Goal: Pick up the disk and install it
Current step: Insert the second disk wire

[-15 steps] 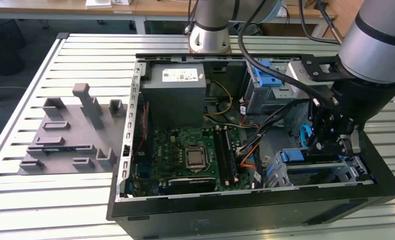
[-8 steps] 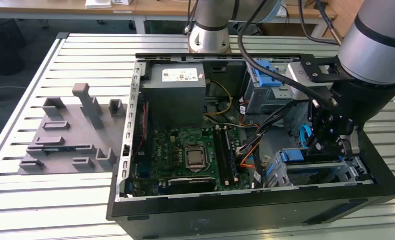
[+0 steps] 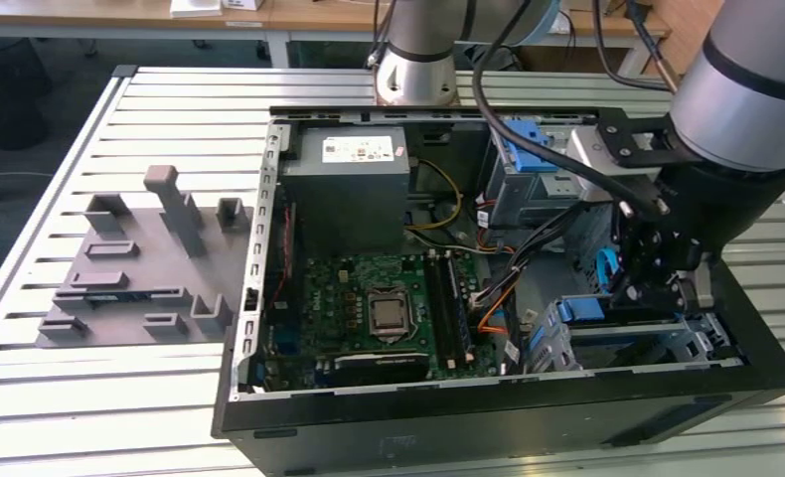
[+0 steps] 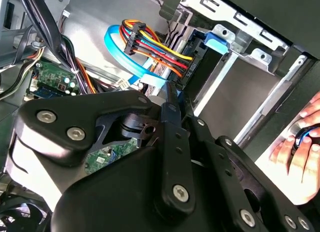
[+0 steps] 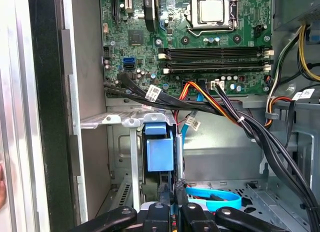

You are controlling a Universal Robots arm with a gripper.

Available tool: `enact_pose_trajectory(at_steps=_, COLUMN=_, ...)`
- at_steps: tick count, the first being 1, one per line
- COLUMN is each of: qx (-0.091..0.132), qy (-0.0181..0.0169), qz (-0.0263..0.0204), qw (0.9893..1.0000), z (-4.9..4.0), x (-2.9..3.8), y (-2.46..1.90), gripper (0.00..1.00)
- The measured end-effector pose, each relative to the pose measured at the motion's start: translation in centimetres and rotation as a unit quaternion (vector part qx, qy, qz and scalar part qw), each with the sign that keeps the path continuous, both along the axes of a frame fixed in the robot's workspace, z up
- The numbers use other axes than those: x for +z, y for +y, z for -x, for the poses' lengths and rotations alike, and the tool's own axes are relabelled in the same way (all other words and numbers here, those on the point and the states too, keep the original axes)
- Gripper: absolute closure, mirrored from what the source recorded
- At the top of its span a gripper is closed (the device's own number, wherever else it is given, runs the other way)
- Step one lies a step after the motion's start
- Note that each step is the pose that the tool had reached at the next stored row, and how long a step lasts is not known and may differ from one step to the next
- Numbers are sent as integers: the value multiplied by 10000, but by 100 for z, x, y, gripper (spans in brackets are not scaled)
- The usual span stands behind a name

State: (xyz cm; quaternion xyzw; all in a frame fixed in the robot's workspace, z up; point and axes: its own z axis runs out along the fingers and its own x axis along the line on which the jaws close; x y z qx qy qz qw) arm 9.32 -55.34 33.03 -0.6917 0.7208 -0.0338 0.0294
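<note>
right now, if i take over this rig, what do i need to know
Gripper: down inside the computer case, at the drive cage. It is nearly shut.
Disk: seemingly the silver edge running from the gripper into the cage, beside the blue latch.
Done: the disk looks brought to the bay.
Left: seating is not confirmed.
Caution: a person's hand is close beside the case.

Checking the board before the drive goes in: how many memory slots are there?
4 memory slots, parallel on the motherboard: two nearer the processor socket, two nearer the orange cables. Cables may hide more.
</note>
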Motion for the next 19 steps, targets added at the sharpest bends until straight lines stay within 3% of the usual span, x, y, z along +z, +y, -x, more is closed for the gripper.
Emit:
enact_pose_trajectory(at_steps=13, qx=0, qy=0, qz=-1, qw=10000, z=0, x=-13, y=0, gripper=84)
enact_pose_trajectory(at_steps=15, qx=0, qy=0, qz=-1, qw=10000, z=0, x=-14, y=0, gripper=83)
enact_pose_trajectory(at_steps=16, qx=0, qy=0, qz=0, qw=10000, z=0, x=-14, y=0, gripper=76)
enact_pose_trajectory(at_steps=19, qx=0, qy=0, qz=-1, qw=10000, z=0, x=-10, y=0, gripper=76)
